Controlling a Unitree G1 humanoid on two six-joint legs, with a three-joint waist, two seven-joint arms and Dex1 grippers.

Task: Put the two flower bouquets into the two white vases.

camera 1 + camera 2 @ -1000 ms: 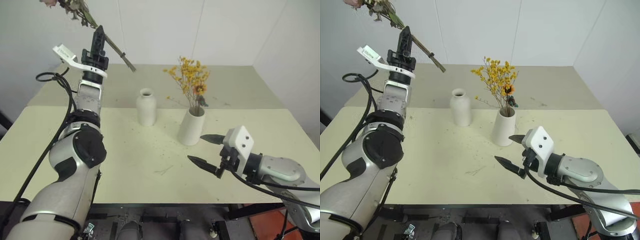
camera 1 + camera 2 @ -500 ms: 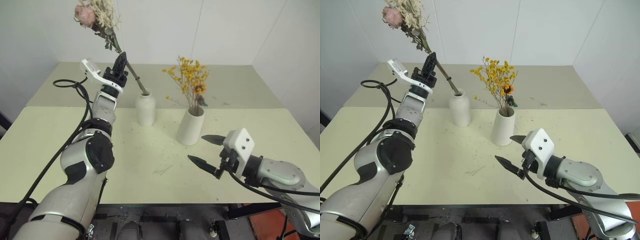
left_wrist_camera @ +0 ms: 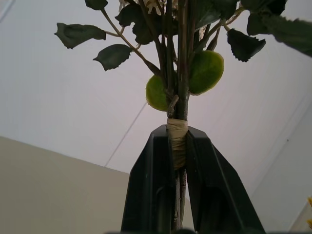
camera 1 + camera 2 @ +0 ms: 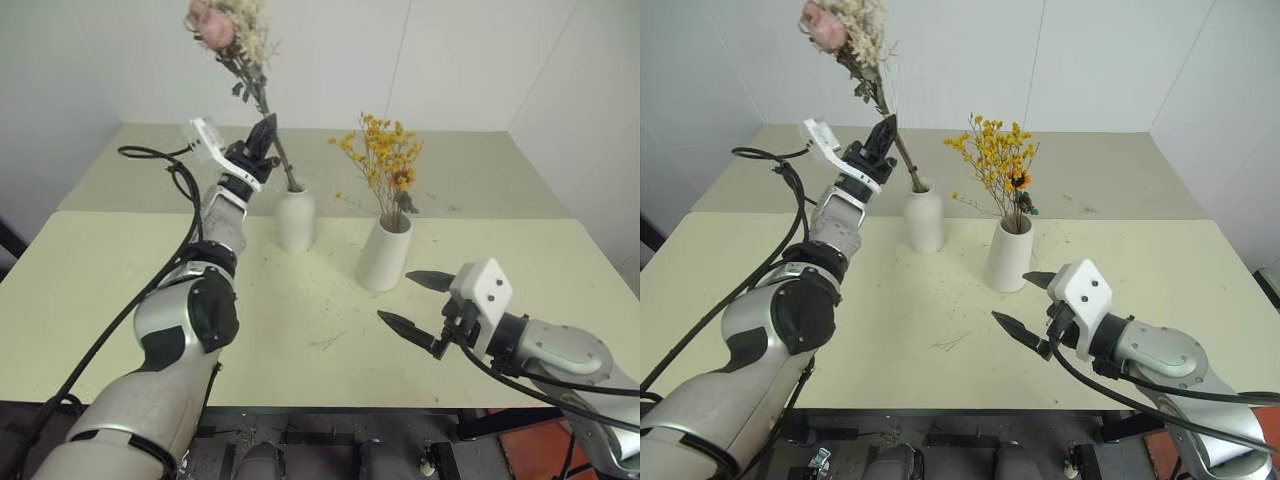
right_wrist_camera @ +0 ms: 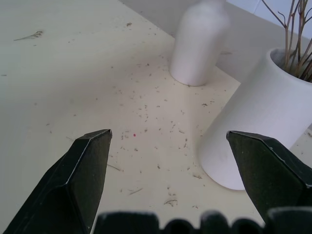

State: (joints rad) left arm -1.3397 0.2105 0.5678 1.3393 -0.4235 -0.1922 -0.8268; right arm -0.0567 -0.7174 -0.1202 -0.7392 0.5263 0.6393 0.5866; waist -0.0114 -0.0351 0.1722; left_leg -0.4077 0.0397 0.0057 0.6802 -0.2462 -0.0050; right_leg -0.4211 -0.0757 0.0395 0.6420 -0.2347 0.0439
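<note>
Left tool (image 4: 268, 133) is pinching rose bunch (image 4: 232, 35) at its taped stems, tilting stem ends at bottle vase (image 4: 294, 220) mouth for insertion; yellow bunch (image 4: 385, 160) is standing in wide vase (image 4: 383, 254); right tool (image 4: 412, 300) is waiting wide, empty, over the worktop (image 4: 300, 320).

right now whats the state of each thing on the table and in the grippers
rose bouquet: held upright, stem tips at the bottle vase's mouth
bottle vase: upright on the table, stems just entering
yellow bouquet: standing in the wide vase
wide vase: upright, holds the yellow bouquet
left gripper: shut on the rose bouquet's taped stems
right gripper: open, empty, above the table
</note>
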